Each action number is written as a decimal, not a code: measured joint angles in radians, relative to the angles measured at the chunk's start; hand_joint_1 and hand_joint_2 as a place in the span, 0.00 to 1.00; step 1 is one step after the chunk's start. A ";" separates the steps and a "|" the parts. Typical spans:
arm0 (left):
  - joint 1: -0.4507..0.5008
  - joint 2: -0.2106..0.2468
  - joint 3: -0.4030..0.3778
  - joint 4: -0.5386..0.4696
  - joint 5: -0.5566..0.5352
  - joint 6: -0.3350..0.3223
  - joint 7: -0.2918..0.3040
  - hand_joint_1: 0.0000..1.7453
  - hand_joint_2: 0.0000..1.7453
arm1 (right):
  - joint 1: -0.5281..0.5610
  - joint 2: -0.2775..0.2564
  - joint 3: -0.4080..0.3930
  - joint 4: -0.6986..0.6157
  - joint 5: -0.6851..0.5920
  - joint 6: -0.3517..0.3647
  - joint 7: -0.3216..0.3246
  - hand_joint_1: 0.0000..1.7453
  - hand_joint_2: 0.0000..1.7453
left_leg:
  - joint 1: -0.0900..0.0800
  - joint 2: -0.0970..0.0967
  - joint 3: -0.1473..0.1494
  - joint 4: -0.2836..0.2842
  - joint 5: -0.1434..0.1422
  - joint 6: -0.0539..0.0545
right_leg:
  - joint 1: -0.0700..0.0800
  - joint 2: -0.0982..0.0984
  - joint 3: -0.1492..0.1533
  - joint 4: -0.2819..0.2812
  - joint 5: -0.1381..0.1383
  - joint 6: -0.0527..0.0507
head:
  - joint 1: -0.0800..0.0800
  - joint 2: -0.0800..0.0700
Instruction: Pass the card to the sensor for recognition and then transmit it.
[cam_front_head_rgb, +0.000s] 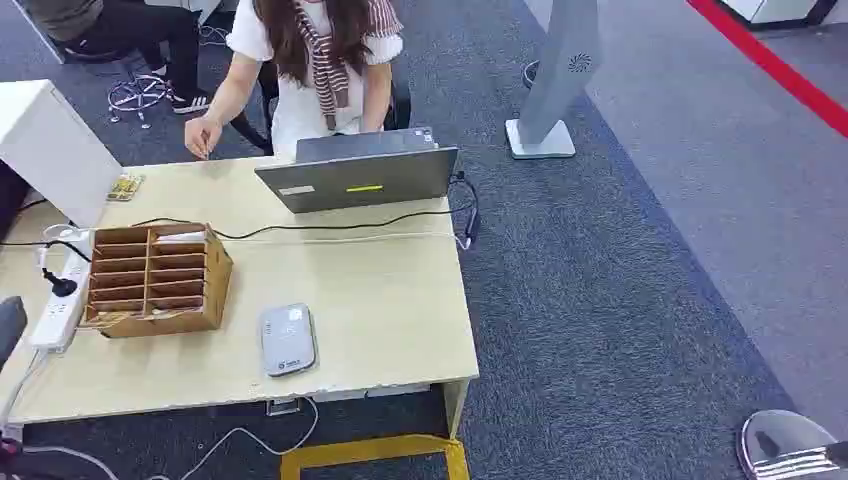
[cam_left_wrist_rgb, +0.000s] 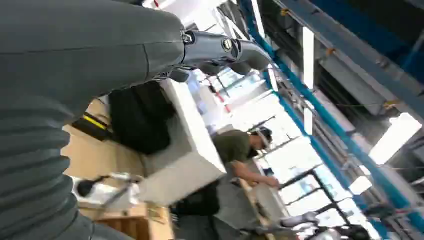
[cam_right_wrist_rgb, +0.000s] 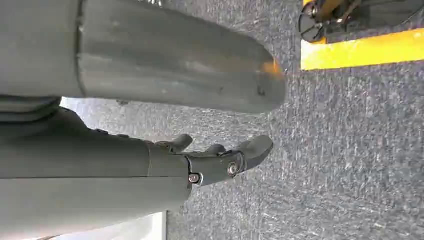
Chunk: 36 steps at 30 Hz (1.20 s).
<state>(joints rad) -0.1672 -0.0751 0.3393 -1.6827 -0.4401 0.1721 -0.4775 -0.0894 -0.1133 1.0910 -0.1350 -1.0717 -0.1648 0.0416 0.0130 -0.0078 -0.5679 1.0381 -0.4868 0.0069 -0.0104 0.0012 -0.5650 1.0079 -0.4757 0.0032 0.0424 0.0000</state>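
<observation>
A wooden slotted card box (cam_front_head_rgb: 155, 280) stands on the left part of the light wood table (cam_front_head_rgb: 390, 310). A pale flat edge in its top right slot (cam_front_head_rgb: 183, 237) may be a card. The grey sensor pad (cam_front_head_rgb: 288, 339) lies flat near the table's front edge, right of the box. My left hand (cam_left_wrist_rgb: 210, 50) is raised beside the table's left end, its fingers stretched out and holding nothing. My right hand (cam_right_wrist_rgb: 205, 167) hangs over the grey carpet with its fingers apart and nothing in it. The silver right arm (cam_front_head_rgb: 785, 448) shows at the lower right.
A person (cam_front_head_rgb: 320, 60) sits behind an open laptop (cam_front_head_rgb: 360, 175) at the table's far side. A white box (cam_front_head_rgb: 50, 150) and a power strip (cam_front_head_rgb: 58, 305) with cables occupy the left end. Yellow floor tape (cam_front_head_rgb: 370, 452) runs before the table. A grey stand (cam_front_head_rgb: 555, 80) rises at the back right.
</observation>
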 joint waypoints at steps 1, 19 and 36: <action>-0.020 0.021 -0.024 0.005 -0.036 0.046 0.049 0.00 1.00 | 0.000 -0.001 0.006 0.000 0.006 0.005 -0.003 0.00 0.00 | 0.000 0.001 0.000 0.000 0.000 0.000 | 0.000 0.001 -0.002 0.000 0.000 0.000 | 0.000 0.000; -0.775 0.246 -0.503 0.826 -1.072 0.038 0.498 0.00 1.00 | -0.026 -0.005 0.103 0.001 0.032 0.020 0.002 0.00 0.00 | 0.001 0.008 -0.017 0.002 0.010 -0.003 | 0.000 0.008 -0.018 0.001 0.014 -0.001 | -0.001 0.000; -0.786 0.235 -0.542 0.911 -1.077 0.062 0.508 0.00 1.00 | -0.026 -0.005 0.120 0.001 0.028 0.008 0.010 0.00 0.00 | 0.001 0.007 -0.017 0.002 0.010 -0.003 | 0.000 0.008 -0.018 0.001 0.014 -0.001 | -0.001 0.000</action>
<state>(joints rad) -0.9536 0.1598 -0.2026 -0.7713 -1.5167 0.2342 0.0301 -0.1155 -0.1179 1.2112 -0.1343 -1.0437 -0.1572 0.0511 0.0137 -0.0003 -0.5847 1.0397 -0.4765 0.0039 -0.0099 0.0087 -0.5833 1.0093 -0.4619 0.0022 0.0412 0.0000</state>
